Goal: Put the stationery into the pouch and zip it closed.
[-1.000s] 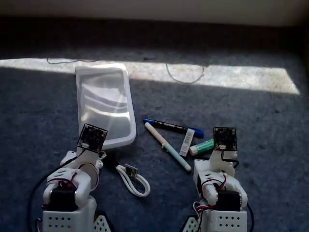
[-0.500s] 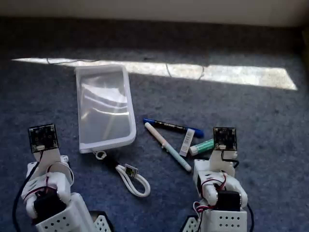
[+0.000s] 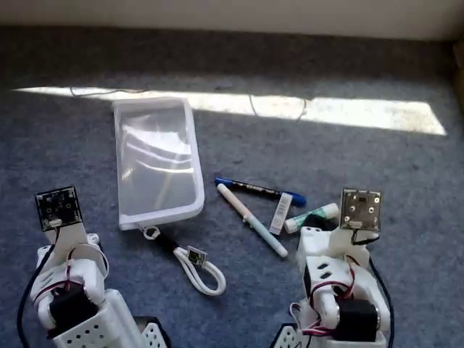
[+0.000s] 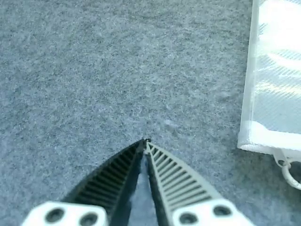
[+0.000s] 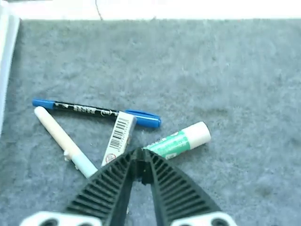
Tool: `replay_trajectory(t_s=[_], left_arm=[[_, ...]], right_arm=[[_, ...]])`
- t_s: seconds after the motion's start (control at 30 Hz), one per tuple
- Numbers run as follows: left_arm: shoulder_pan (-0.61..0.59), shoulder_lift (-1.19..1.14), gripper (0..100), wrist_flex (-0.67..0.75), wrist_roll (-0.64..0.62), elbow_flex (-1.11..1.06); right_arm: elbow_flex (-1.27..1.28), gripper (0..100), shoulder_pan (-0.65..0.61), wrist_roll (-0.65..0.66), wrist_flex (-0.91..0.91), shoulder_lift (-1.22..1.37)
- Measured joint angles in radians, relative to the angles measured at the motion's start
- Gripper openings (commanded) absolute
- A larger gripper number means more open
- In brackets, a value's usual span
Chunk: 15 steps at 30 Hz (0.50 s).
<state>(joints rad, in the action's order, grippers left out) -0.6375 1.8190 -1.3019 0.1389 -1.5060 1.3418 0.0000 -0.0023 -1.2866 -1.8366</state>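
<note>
floor: blue-grey carpet point(image 3: 377, 174) | light: sun band point(image 3: 362, 113) across far side | bg: pale wall point(image 3: 217, 11) strip

The left arm point(image 3: 64, 250) has been swung off the lower edge of the pouch point(image 3: 158, 156), where it was seen a second ago, and is now placed at the lower left of the frame. The pouch's lower left corner and its zip pull point(image 3: 151, 233) have been uncovered by this. In the last half second the right arm point(image 3: 341, 268) has been shifted toward the right edge of the frame, and the white cap of the glue stick point(image 3: 312, 216) has been exposed.
</note>
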Motion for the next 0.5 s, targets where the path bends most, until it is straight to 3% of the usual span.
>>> replay_trajectory(t_s=[0.27, 0.5], left_arm=[[-0.006, 0.0, 1, 0.057, 0.006, -0.054], [-0.006, 0.0, 2, 0.068, 0.063, -0.077]], right_arm=[[-0.101, 0.5, -0.127, -0.046, -0.003, 0.031], [-0.302, 0.6, -0.261, -0.114, -0.003, 0.35]])
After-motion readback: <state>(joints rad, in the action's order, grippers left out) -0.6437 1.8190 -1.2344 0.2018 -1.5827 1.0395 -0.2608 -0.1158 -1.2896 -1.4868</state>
